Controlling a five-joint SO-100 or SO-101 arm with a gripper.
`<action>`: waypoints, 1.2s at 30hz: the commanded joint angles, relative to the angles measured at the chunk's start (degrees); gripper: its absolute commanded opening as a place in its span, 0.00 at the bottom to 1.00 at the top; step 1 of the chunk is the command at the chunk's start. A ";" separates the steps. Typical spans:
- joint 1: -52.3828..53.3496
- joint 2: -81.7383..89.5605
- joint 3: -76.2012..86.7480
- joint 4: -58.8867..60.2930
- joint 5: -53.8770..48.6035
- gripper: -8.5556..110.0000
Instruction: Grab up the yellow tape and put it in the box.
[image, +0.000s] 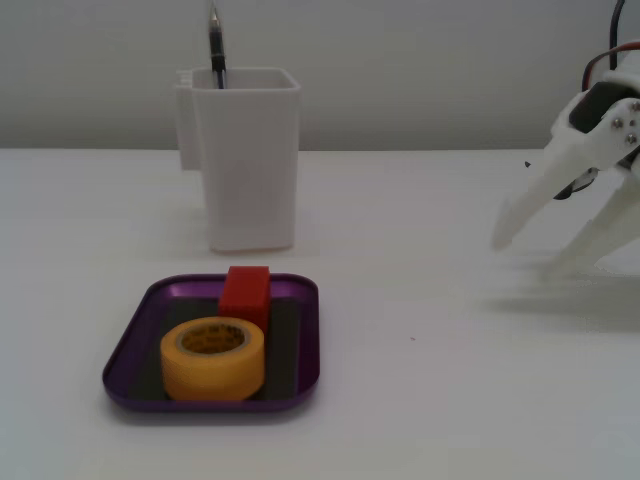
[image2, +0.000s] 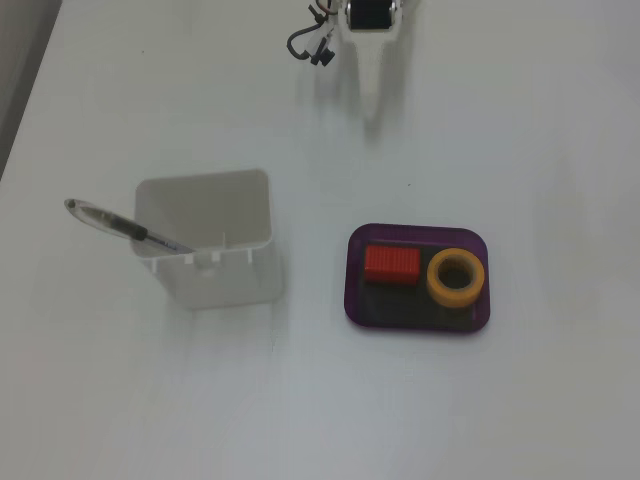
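1. White container (image: 250, 160), left of centre in the low fixed view: tall, rectangular, upright on the white table (image: 450, 400). A pen (image: 216, 45) leans out of its top; from above the pen (image2: 125, 228) pokes past the container's (image2: 205, 240) rim toward 10 o'clock.
2. The box (image: 130, 335), purple with a dark floor, sits at 6 o'clock from the container in the low view, close but apart. From above, the box (image2: 420, 232) lies at 3 o'clock from the container.
3. Yellow tape (image: 213, 358) lies flat inside the box, hollow centre up, at the front of the tray. From above the yellow tape (image2: 456, 277) fills the right half of the box.
4. Red block (image: 246, 295): in the box too, touching the tape at its 12 o'clock in the low view; from above the red block (image2: 391, 265) is at the tape's 9 o'clock.
5. Gripper (image: 530, 250), far right in the low view: white, fingers spread apart, empty, tips low over the table, well apart from the box. From above the gripper (image2: 371, 80) is at 12 o'clock, top edge.
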 joint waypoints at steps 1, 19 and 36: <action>-0.26 5.71 0.44 -0.35 0.18 0.06; -0.26 5.71 0.44 -0.35 0.53 0.07; -0.26 5.71 0.44 -0.35 0.53 0.07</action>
